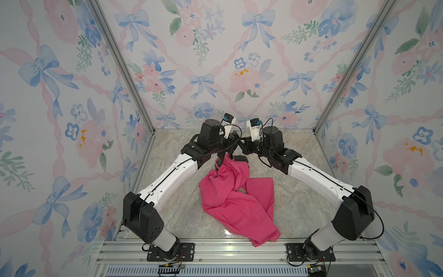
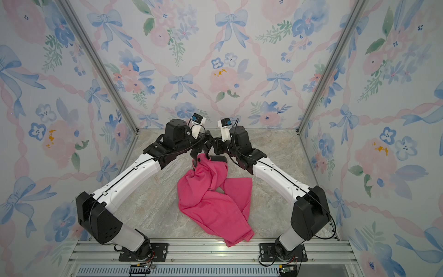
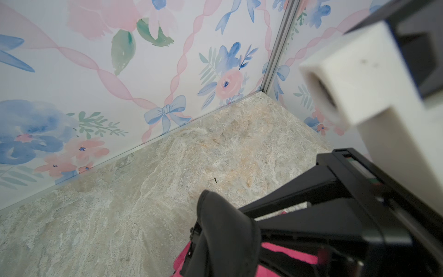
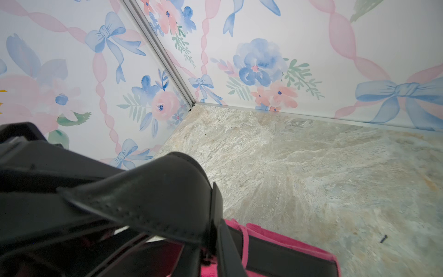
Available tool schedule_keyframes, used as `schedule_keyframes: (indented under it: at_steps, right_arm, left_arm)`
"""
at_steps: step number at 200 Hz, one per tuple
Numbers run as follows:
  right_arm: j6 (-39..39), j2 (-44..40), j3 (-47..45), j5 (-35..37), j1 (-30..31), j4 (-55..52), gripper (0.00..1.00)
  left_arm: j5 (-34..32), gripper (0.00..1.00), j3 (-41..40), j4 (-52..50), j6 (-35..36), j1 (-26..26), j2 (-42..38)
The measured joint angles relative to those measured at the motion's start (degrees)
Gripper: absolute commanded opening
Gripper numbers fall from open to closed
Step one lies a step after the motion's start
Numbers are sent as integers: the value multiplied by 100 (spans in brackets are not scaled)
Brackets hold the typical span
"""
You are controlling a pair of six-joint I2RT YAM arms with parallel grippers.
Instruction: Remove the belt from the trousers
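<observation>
Well, from where I stand both arms meet over the far middle of the table (image 1: 299, 203). The trousers (image 1: 235, 199) hang from that spot by the waist, legs trailing back across the table toward its near edge. The left hand (image 1: 229, 152) is clamped tight at the waistband and carries the cloth (whether the strap is pinched in with it, I cannot tell). The right hand (image 3: 249, 219) noses in against the belt (image 4: 155, 191) with its fingers close together; whether it is gripping or letting go, I cannot say.

The belt looks stiff and smooth, stitched along the edge. It holds an arch on its own above the waist before running on through a pink loop (image 4: 244, 237). I'd judge it will slide lengthwise if pulled straight along the waistband, but otherwise drag the soft, light cloth with it. Best hold: the free arched end, flat across its width, with the waistband pinned just beside the loop.

No brand, label or readable writing shows anywhere on strap or cloth.
</observation>
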Motion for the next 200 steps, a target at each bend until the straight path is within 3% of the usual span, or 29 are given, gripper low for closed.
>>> schedule_keyframes:
  at_steps: [27, 47, 117, 160, 200]
  right_arm:
    - [66, 105, -42, -131, -13, 96, 19]
    - [129, 149, -52, -201, -13, 162, 0]
    - [76, 225, -33, -328, -13, 306, 0]
    - [76, 365, 98, -387, -13, 293, 11]
    - [76, 422, 192, -402, -15, 286, 13]
  left_arm:
    - [101, 0, -33, 13, -275, 31, 0]
    - [168, 0, -72, 11, -468, 90, 0]
    - [634, 0, -122, 44, -1084, 297, 0]
    - [758, 0, -122, 44, -1305, 376, 0]
    - [946, 0, -122, 140, -1788, 439, 0]
